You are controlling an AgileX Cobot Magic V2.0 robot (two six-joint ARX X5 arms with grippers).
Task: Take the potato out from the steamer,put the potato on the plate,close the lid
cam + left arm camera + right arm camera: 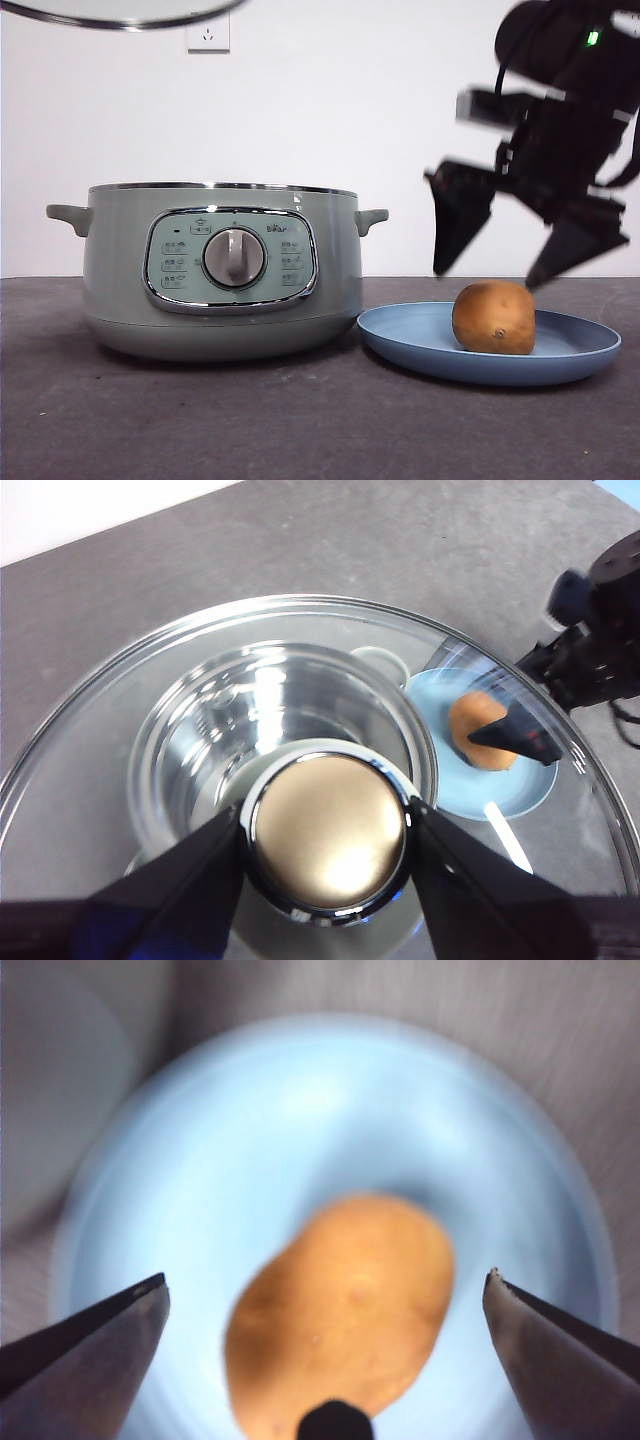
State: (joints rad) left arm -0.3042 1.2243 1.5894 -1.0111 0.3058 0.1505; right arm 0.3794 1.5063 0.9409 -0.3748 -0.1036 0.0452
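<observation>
Nearest the front camera sits one steamer (215,270), uncovered, with one plate (560,365) touching its base at three o'clock. One potato (493,317) rests on that plate. My right gripper (530,265) hangs just above it, jaws spread wide and empty. At eleven o'clock, high up, an edge of the lid (125,18) shows.

From my left wrist, my left gripper (328,830) is clamped on the lid's knob (328,840), and through the glass I see the bare pot beneath.

From my right wrist, the potato (340,1310) lies between my parted jaws, untouched.

To close well, I judge I should centre the rim over the pot, lower level, and release only once seated.
</observation>
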